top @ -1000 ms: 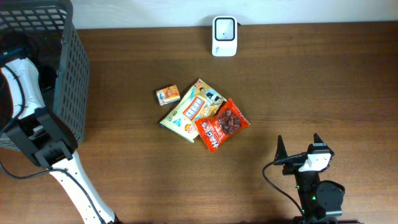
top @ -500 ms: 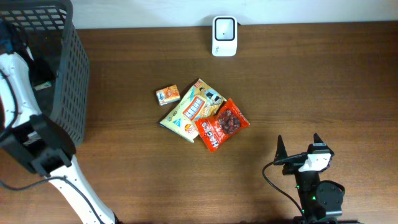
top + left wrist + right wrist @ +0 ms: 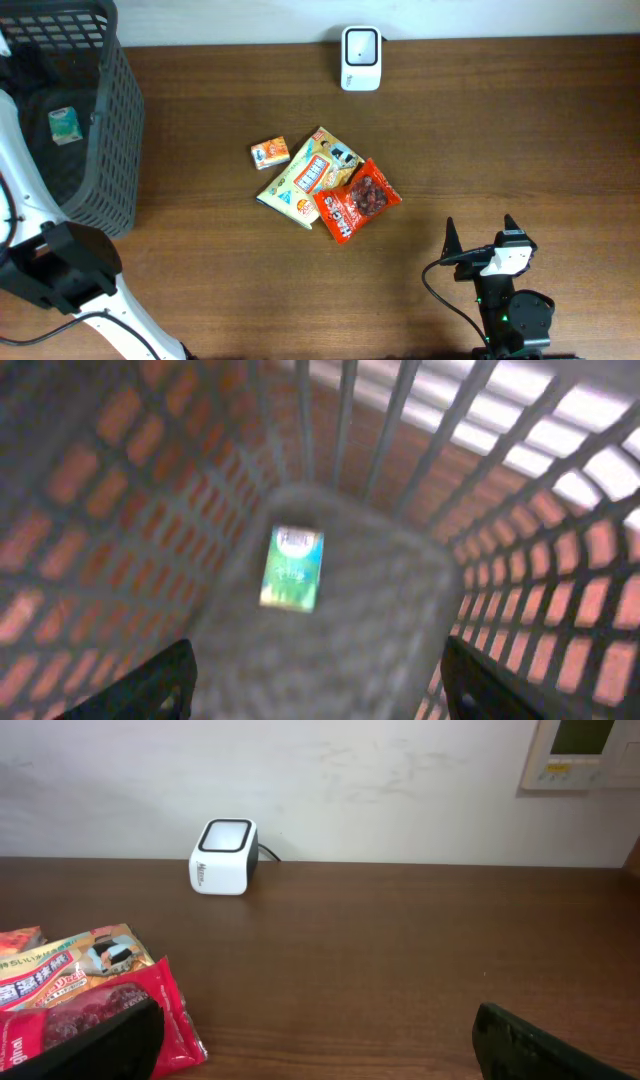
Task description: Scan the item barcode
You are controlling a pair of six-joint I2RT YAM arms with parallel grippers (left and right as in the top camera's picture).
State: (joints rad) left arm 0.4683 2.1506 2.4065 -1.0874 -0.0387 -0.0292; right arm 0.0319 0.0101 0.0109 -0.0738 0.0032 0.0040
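My left claw (image 3: 318,660) wide and empty over the basket (image 3: 118,110) at ten o'clock, green packet (image 3: 292,568) on its floor, scanner (image 3: 361,45) at twelve, my right claw (image 3: 480,238) wide, empty, at five

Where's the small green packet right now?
The green packet lies on the floor of the dark basket at the overhead view's far left, well away from the snack packs.

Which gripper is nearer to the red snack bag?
Right. The right gripper stands open to the lower right of the red snack bag; the left gripper hangs open above the basket, far on the other side.
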